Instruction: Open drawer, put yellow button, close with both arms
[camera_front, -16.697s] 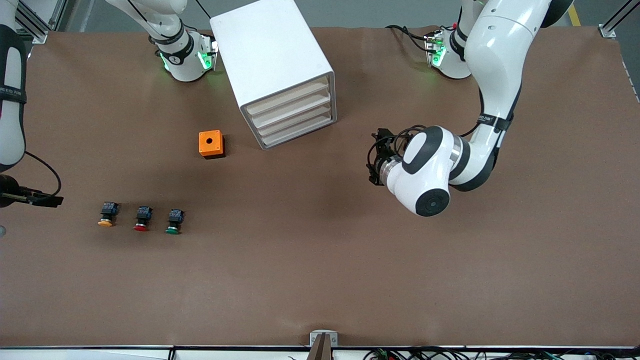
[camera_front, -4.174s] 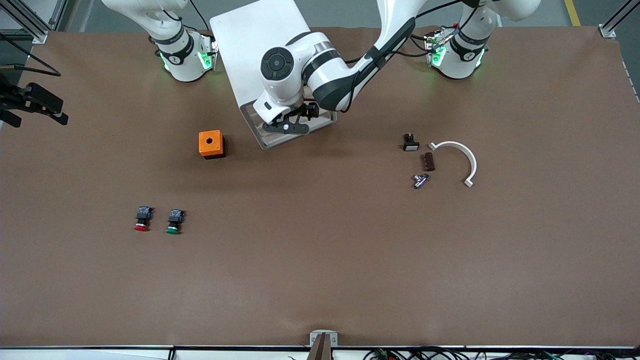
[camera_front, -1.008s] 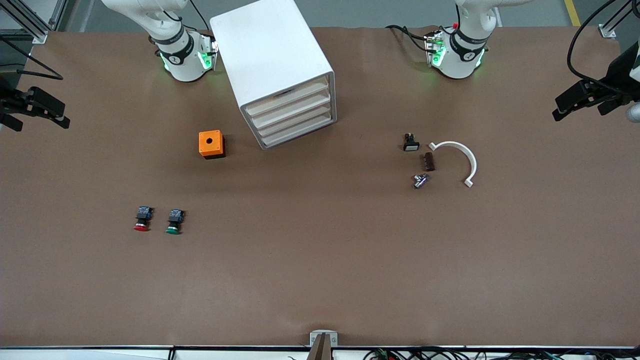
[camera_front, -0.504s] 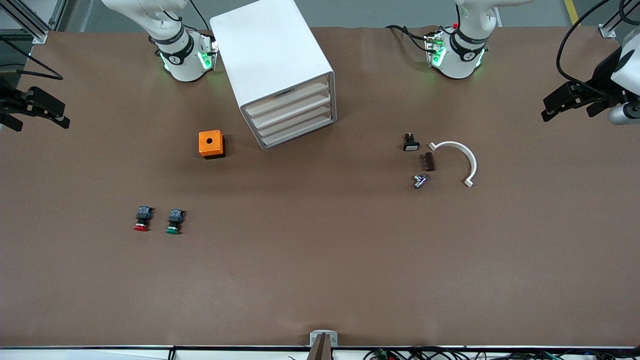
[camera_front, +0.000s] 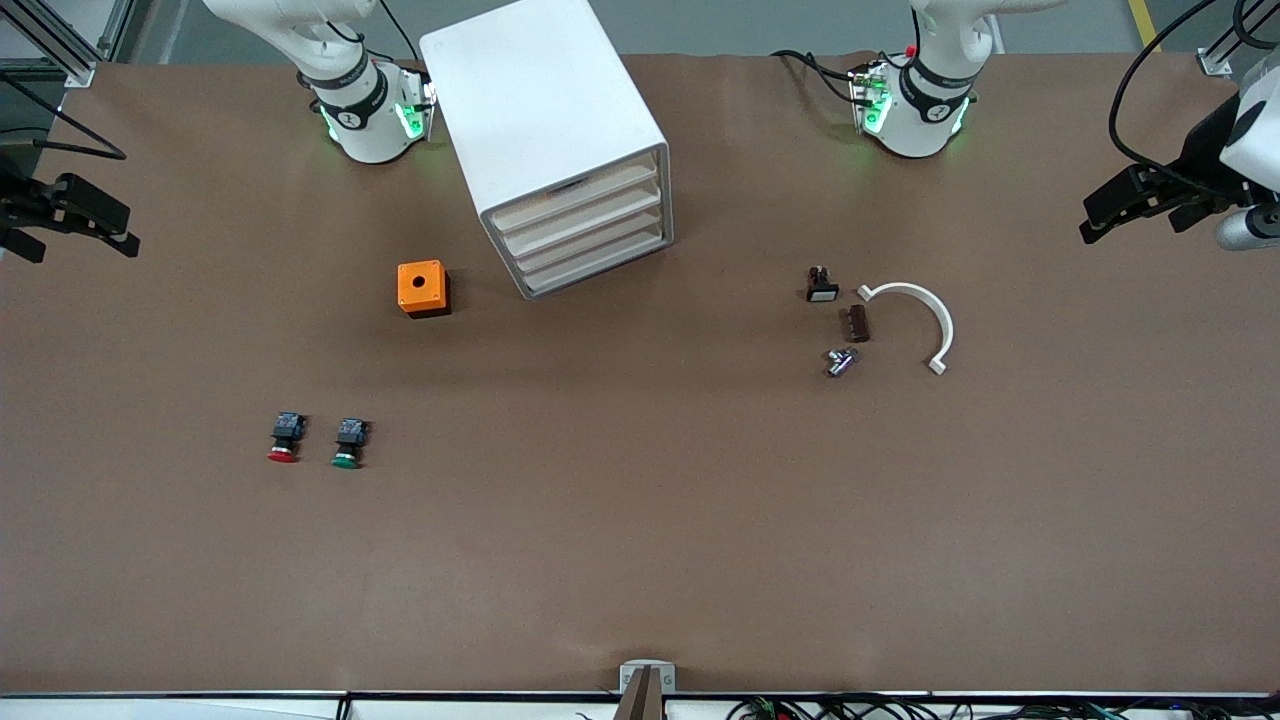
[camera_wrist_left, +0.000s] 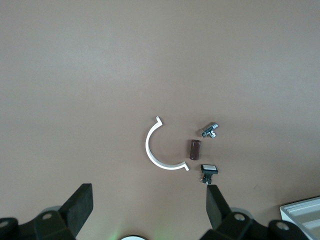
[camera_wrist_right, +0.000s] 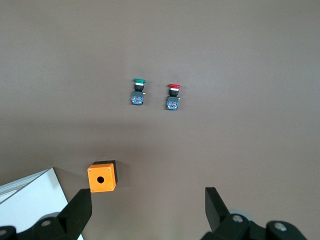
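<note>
Right gripper (camera_front: 75, 215) sits at the far left edge of the front view, raised over the right arm's end of the table, fingers spread wide and holding nothing; it looks parked. Lower left: the red-capped button (camera_front: 285, 438) and green-capped button (camera_front: 348, 444) lie side by side, caps toward the front camera. No yellow button shows on the table in any view; judging by that, it is probably inside the drawer (camera_front: 575, 195), though its contents cannot be seen. Left of centre, an orange box (camera_front: 422, 288) stands just beside the cabinet (camera_front: 545, 130). All four cream fronts sit flush, the top drawer shut, so the task reads as finished. Right of centre, a cluster unrelated to the task: a small black switch (camera_front: 821, 285), a brown block (camera_front: 857, 323), a metal fitting (camera_front: 840, 361) and a white curved clip (camera_front: 925, 320). Far right edge: left gripper (camera_front: 1140, 205), up over the left arm's end of the table, jaws fully apart, empty, apparently withdrawn clear of the work.
</note>
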